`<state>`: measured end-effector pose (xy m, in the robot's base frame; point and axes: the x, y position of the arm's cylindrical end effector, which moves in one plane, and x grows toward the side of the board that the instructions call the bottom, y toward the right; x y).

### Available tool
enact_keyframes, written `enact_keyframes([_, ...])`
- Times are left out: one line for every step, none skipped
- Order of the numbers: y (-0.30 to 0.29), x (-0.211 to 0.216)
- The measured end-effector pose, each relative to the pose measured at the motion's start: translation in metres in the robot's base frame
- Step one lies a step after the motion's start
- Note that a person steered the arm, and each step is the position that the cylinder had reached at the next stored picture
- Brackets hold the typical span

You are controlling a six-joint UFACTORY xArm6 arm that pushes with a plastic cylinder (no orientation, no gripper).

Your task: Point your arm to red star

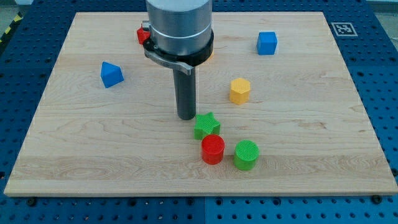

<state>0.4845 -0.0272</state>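
A red block, likely the red star, shows only as a small edge at the view's top, mostly hidden behind the arm's grey body. My tip rests on the board near the middle, well below that red block. The tip is just left of and above a green star, close to touching it.
A red cylinder and a green cylinder sit below the green star. A yellow hexagonal block is right of the tip. A blue cube is top right, a blue triangular block at left. A sliver of orange-yellow shows behind the arm.
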Motion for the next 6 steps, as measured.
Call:
enact_keyframes([0.019,0.003])
enact_keyframes([0.063,0.029])
enact_keyframes([0.077,0.03])
enact_keyframes([0.051,-0.019])
enact_keyframes([-0.01,-0.062])
enact_keyframes([-0.071,-0.101])
